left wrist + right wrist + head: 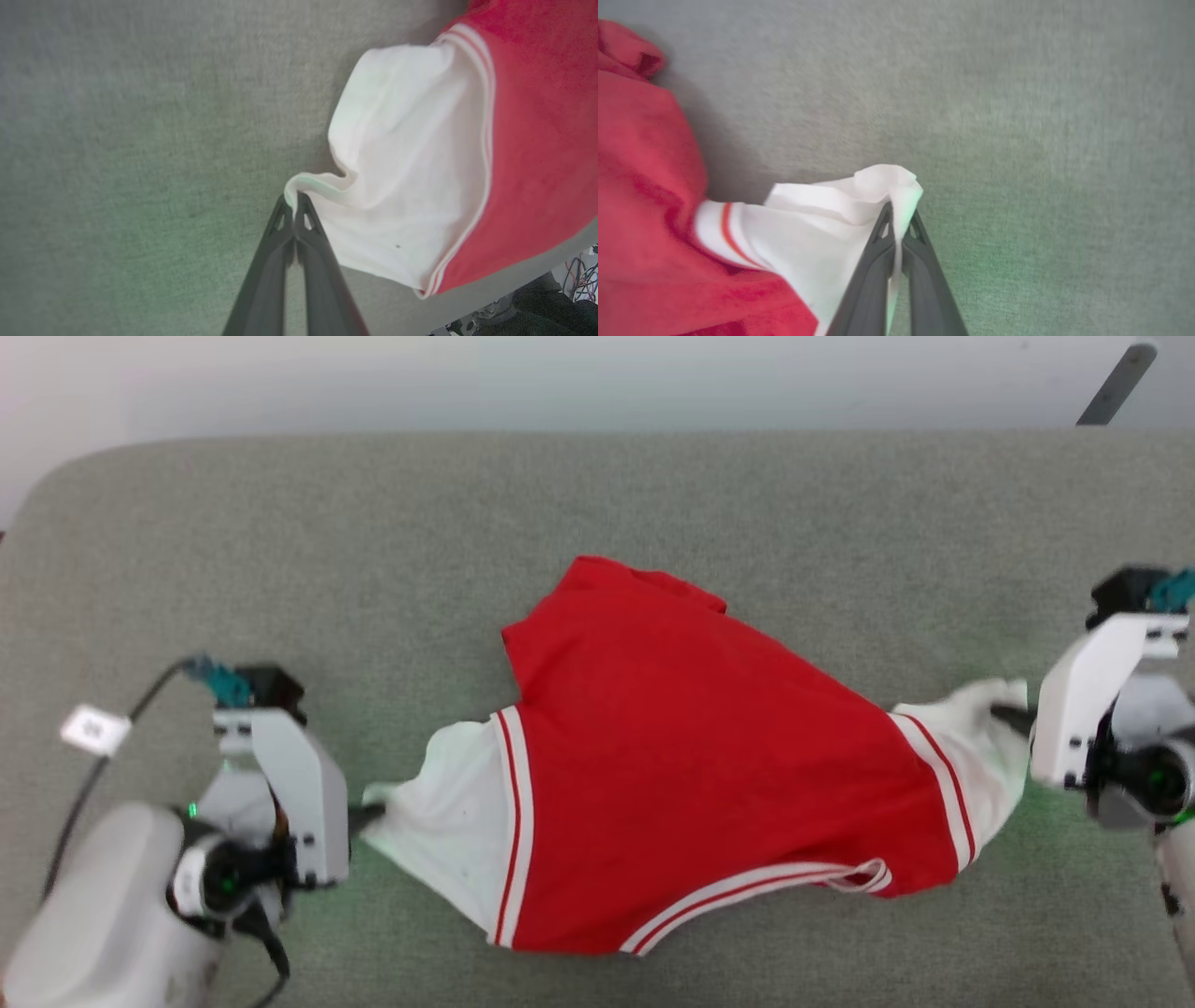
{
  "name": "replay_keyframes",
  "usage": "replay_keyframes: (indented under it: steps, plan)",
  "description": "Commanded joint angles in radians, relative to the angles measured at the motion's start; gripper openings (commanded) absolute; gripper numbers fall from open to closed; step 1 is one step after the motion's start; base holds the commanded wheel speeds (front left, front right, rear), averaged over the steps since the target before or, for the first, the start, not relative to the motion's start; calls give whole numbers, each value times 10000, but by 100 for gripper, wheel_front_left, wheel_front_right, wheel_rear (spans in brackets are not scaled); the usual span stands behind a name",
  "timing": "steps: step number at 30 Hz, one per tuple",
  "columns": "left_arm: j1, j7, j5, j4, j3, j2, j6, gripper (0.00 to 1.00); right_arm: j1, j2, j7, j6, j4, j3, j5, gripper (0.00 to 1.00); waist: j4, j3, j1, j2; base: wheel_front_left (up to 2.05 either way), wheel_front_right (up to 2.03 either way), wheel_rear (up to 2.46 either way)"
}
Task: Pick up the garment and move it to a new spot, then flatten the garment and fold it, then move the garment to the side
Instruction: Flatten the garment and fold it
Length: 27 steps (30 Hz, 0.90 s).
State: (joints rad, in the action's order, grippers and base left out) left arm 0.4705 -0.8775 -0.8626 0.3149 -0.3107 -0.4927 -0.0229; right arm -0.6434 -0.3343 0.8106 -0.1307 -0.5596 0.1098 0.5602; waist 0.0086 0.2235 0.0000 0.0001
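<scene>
Left gripper (294, 201): clamped on white hem corner. Right gripper (901, 221): clamped on opposite white corner. Garment (672, 756): on grey surface (280, 569), spanned between both, far edge rumpled. Risk: thin pinches slipping if pulled apart.

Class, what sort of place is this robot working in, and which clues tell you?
Probably a robotics lab or test room: a grey fabric-covered table, a red-and-white garment laid out on it, and loose wiring beyond the table's edge.
</scene>
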Motion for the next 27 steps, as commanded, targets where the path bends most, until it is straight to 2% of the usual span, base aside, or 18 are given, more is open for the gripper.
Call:
replay_keyframes:
  steps: [1,6,11,20,27]
  plan:
    - [243,-62,-22,-90,25,-54,15,0,-208,-61,22,0,144,82,146,0,0,-203,0,-1,0,0,0]
    - [1155,-439,153,-434,-5,-316,-51,0,-749,-304,-43,0,841,417,649,0,-8,-777,0,-1,0,0,0]
    - [2333,-537,380,-478,-43,-485,-254,0,-1448,-210,-309,0,1417,721,1115,0,-34,-1387,0,-1,0,0,0]
    - [4664,-81,874,190,-271,-311,-722,0,-3138,-126,-1931,0,1524,1416,1276,0,57,-2222,0,-1,0,0,0]
    - [6594,917,1360,947,-380,-143,-923,0,-4579,-29,-3780,0,1086,2022,1131,0,164,-2486,0,-1,0,0,0]
